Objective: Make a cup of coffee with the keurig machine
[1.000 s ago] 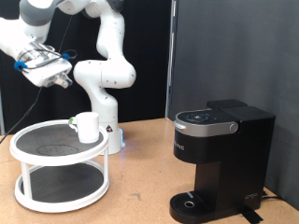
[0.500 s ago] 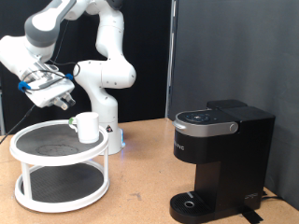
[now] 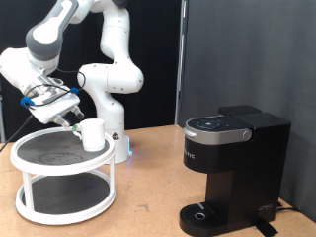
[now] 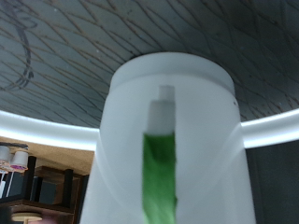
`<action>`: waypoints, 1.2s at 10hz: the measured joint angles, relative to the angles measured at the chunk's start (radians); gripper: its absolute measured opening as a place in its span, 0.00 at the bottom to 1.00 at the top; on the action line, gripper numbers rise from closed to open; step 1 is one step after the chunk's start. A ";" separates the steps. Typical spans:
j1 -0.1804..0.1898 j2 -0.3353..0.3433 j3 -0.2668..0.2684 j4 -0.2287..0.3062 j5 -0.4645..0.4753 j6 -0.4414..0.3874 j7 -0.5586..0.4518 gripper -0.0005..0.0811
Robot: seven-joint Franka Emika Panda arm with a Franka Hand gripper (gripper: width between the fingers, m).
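- While the white Franka arm (image 3: pixel 104 59) bends down at the exterior view's upper left, its two-finger gripper (image 3: pixel 71 120) hangs low over the two-tier white round shelf stand (image 3: pixel 61 186), just beside the plain white ceramic mug (image 3: pixel 93 134) on that stand's dark top tier.
- The fingers are parted; nothing is seen held between them.
- Seen through the wrist camera, the mug (image 4: pixel 172 140) fills the frame at close range, a green strip (image 4: pixel 159 177) running down its near side, with the patterned dark shelf surface (image 4: pixel 65 47) behind it.
- At the exterior view's right, well apart from the stand, the black boxy keurig machine (image 3: pixel 235 168) sits on the brown tabletop (image 3: pixel 148 197), lid down, its round drip base bare.
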 joint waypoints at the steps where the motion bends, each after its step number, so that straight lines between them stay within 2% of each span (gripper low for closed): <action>1: 0.004 0.013 0.000 -0.001 0.012 0.009 -0.012 0.89; 7: 0.019 0.052 0.000 0.000 0.054 0.016 -0.053 0.91; 8: 0.019 0.052 0.000 0.000 0.057 0.016 -0.055 0.78; 9: 0.019 0.052 0.000 0.000 0.061 0.016 -0.055 0.78; 11: 0.022 0.054 0.001 0.000 0.068 0.022 -0.055 0.32; 12: 0.024 0.058 0.001 0.000 0.072 0.027 -0.055 0.32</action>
